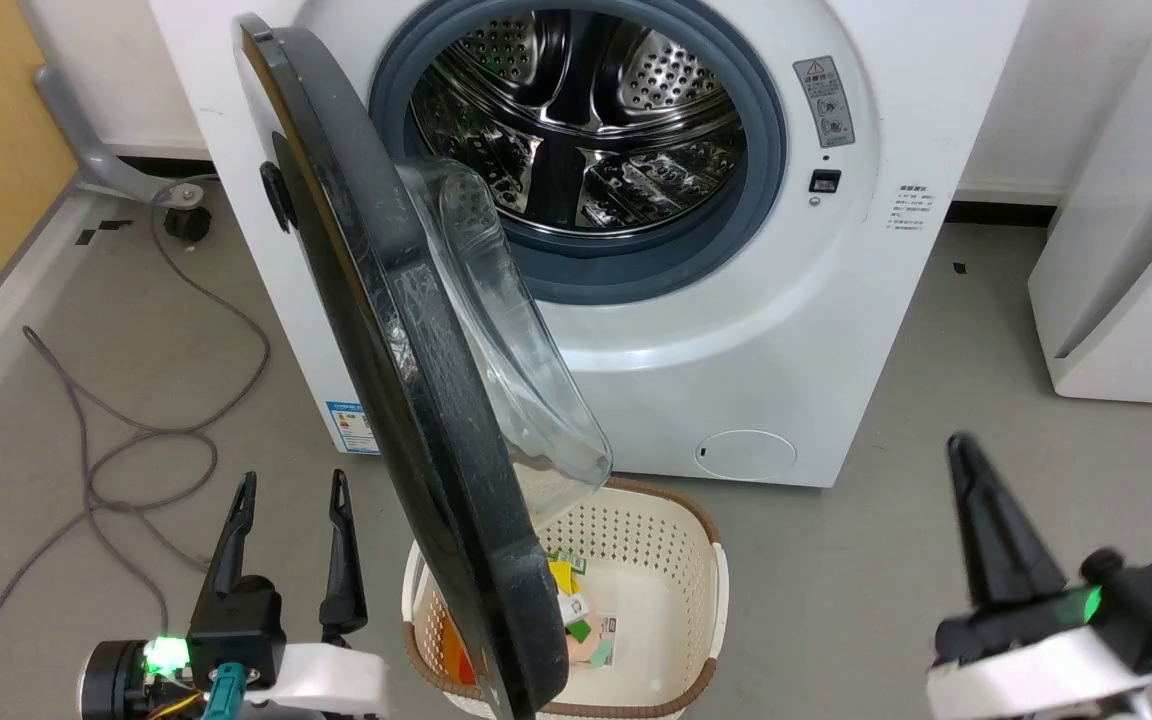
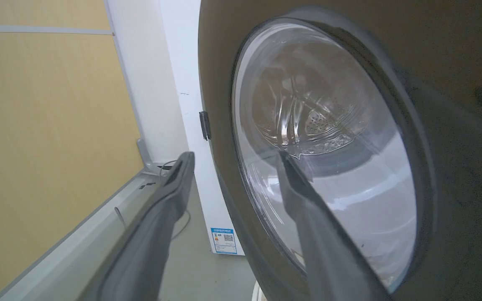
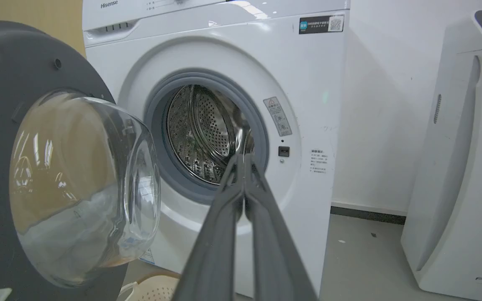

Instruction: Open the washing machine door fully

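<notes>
Left jaws stood wide apart, empty, just beside the black outer face of the washing machine door (image 1: 376,330). Right jaws were pressed shut, well apart to the right. Door hung half-open from the washing machine (image 1: 796,330), its lower edge over a basket (image 1: 711,545); open floor (image 1: 956,400) lay right.

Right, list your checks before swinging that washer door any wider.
1. Fully open washing machine door: not ok, only partly swung out.
2. Open left gripper: ok, beside the door's outer face.
3. Contact between left gripper and door: cannot tell.
4. Path clear of right gripper: ok, shut, well right of the door.
5. Clearance over basket: cannot tell; it sits directly beneath the door's lower edge.
</notes>
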`<state>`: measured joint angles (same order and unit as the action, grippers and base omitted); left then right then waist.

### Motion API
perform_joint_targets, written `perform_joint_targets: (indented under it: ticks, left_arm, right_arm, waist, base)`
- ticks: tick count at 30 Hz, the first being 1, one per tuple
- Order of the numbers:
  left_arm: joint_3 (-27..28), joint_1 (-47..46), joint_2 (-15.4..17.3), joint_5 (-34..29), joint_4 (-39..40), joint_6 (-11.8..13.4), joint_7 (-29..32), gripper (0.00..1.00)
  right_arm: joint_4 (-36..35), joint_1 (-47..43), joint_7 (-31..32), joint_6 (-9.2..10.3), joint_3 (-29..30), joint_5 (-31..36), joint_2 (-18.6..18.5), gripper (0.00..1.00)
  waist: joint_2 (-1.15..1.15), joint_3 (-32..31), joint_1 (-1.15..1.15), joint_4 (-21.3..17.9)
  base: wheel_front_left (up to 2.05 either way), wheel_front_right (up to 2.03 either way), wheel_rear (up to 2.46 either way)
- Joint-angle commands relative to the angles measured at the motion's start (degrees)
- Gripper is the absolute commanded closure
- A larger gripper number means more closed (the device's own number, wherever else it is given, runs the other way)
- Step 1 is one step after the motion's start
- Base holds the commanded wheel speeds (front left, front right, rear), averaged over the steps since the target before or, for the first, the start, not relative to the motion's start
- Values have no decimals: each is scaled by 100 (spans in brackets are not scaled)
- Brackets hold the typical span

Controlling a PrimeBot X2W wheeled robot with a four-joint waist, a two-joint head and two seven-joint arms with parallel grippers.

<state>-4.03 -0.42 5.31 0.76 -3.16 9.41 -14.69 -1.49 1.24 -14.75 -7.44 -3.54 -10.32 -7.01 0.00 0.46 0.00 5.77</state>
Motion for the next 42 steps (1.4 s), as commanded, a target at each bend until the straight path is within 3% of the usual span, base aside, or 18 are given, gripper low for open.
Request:
perform_joint_targets:
  ticks: [1,4,5,6,7,15,16,17,18,29,35,42]
  left_arm:
    - [19,67,16,10,14,-12,-30,0]
    - [22,81,12,5,9,-16,-30,0]
    - [22,83,10,4,6,-16,-30,0]
    - [21,84,8,3,2,-18,-30,0]
    - [22,84,6,3,-3,-18,-30,0]
    - [90,60,-4,-6,-1,58,-30,0]
    - [126,33,-7,2,57,87,-30,4]
    - [158,4,1,-5,134,114,-30,69]
    - [178,-17,11,-8,202,123,-30,100]
    - [-61,-373,104,-204,1901,147,-30,100]
    - [-643,-512,101,-276,2609,51,-30,100]
    - [-1494,-597,120,-319,2880,-164,-30,100]
  right_arm:
    - [44,-116,-24,-5,15,70,40,100]
    - [212,-296,-24,-5,-3,207,154,100]
    - [248,-330,-24,-5,26,240,190,94]
    - [308,-375,-24,-5,57,262,225,33]
    - [343,-398,-24,-5,95,301,254,0]
    - [410,-471,-24,-5,250,467,381,0]
    - [407,-474,-24,-5,272,499,387,0]
    - [399,-475,-25,-5,293,535,392,0]
    - [392,-479,-25,-5,310,567,396,0]
    - [363,-545,-25,-5,340,649,412,0]
    - [367,-554,-25,-5,316,620,413,0]
    - [375,-552,-25,-5,304,616,413,0]
  waist:
    - [0,-4,0,-2]
    - [0,-11,0,-3]
    - [0,-12,0,-1]
    - [0,-14,0,2]
    - [0,-16,0,5]
    - [0,-41,0,24]
    - [0,-42,0,32]
    - [0,-42,0,40]
    - [0,-42,0,49]
    - [0,-45,0,116]
    - [0,-59,0,128]
    - [0,-78,0,141]
  base:
    - [0,0,0]
    - [0,0,0]
    - [0,0,0]
    - [0,0,0]
    - [0,0,0]
    - [0,0,0]
    - [0,0,0]
    - [0,0,0]
    - [0,0,0]
    - [0,0,0]
    - [0,0,0]
    - [0,0,0]
